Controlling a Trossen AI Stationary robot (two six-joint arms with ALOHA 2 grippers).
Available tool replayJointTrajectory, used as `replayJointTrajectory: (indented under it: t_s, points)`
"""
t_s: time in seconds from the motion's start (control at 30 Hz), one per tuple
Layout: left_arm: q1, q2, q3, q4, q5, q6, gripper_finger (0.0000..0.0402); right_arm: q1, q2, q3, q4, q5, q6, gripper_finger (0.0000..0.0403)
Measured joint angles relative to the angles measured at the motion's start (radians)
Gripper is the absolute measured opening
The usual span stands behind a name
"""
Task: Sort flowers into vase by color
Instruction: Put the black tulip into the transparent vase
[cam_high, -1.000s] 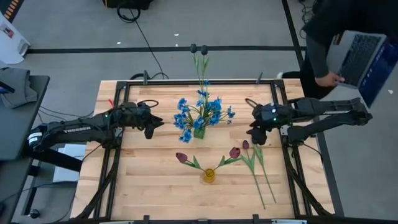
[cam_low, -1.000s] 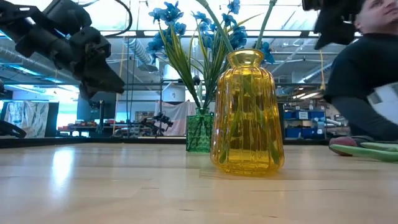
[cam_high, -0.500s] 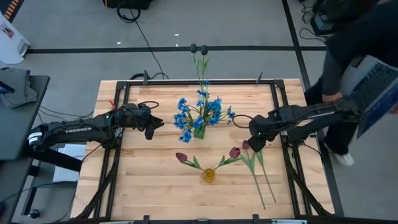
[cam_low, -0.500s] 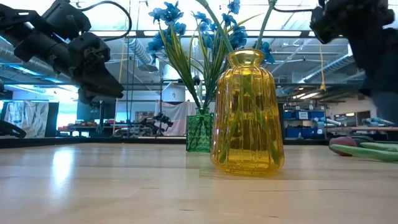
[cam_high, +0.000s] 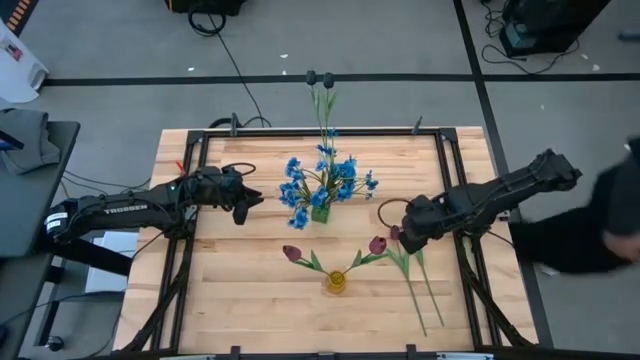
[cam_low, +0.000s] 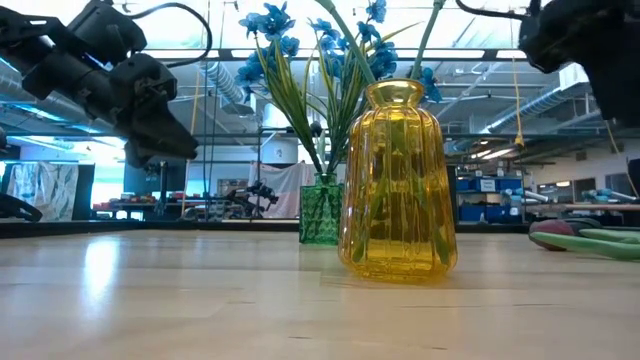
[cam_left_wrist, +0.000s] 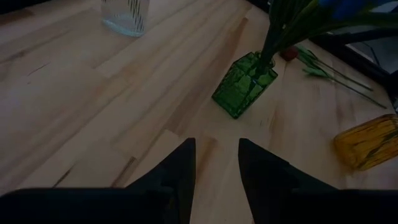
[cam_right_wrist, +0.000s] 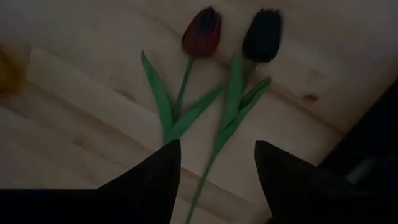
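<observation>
A ribbed yellow glass vase (cam_low: 397, 180), bulbous with a narrow neck, stands on the pale wooden table (cam_high: 230, 290) near its front edge. It holds two dark red tulips (cam_high: 292, 253) whose heads lean out to either side on green stems. Just behind it stands a smaller, square, faceted green glass vase (cam_left_wrist: 244, 91) with a spray of bright blue blossoms (cam_high: 322, 183) on thin green stalks.

Right of the yellow vase, two more tulips (cam_right_wrist: 202, 30) lie flat on the wood, side by side and nearly touching, with long pointed leaves and smooth oval buds, one dark red and one black. Their stems run toward the front edge.

The right gripper (cam_right_wrist: 216, 171) hangs above these loose tulips, its dark fingers spread wide apart and empty, straddling the stems from above. The left gripper (cam_left_wrist: 216, 165) hovers left of the green vase, well apart from it, its fingers parted by a narrow gap with nothing between them.

Bare planks lie open to the left of the yellow vase.
</observation>
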Motion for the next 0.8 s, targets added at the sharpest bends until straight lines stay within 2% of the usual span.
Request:
replayJointTrajectory:
  t_s: [0.2, 0.43, 0.8]
  points:
    - [0.000, 0.000, 0.000, -0.015, 0.000, 0.000, 0.0127, 0.117, -0.002, -0.091, 0.118, 0.001, 0.167, 0.0215]
    - [0.000, 0.000, 0.000, -0.018, 0.000, 0.000, 0.0127, 0.224, -0.003, -0.172, 0.139, 0.005, 0.361, 0.0215]
    - [0.000, 0.000, 0.000, -0.019, -0.001, 0.000, 0.0127, 0.279, -0.003, -0.294, 0.318, 0.052, 0.535, 0.0215]
